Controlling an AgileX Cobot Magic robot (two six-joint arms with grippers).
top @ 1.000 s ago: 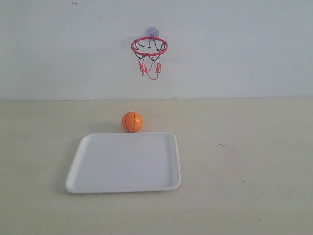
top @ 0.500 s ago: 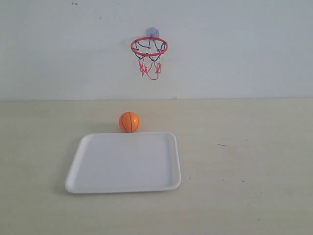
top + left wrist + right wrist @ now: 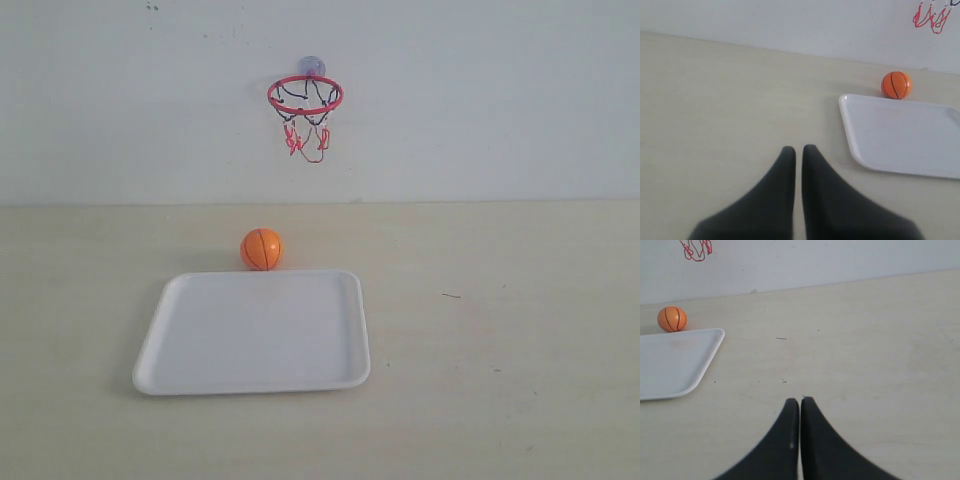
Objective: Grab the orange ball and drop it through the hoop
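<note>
The orange ball rests on the table just behind the far edge of the white tray; it also shows in the left wrist view and the right wrist view. On the wall above hangs the hoop, red ring with its net and suction cup. My left gripper is shut and empty, well short of the tray. My right gripper is shut and empty too, far from the ball. Neither arm appears in the exterior view.
The white tray lies flat on the beige table, with nothing in it. The white wall stands right behind the ball. A few small dark specks mark the table to the tray's right.
The ball has rolled slightly to the left along the tray's far edge. Nothing else in the exterior view has moved.
</note>
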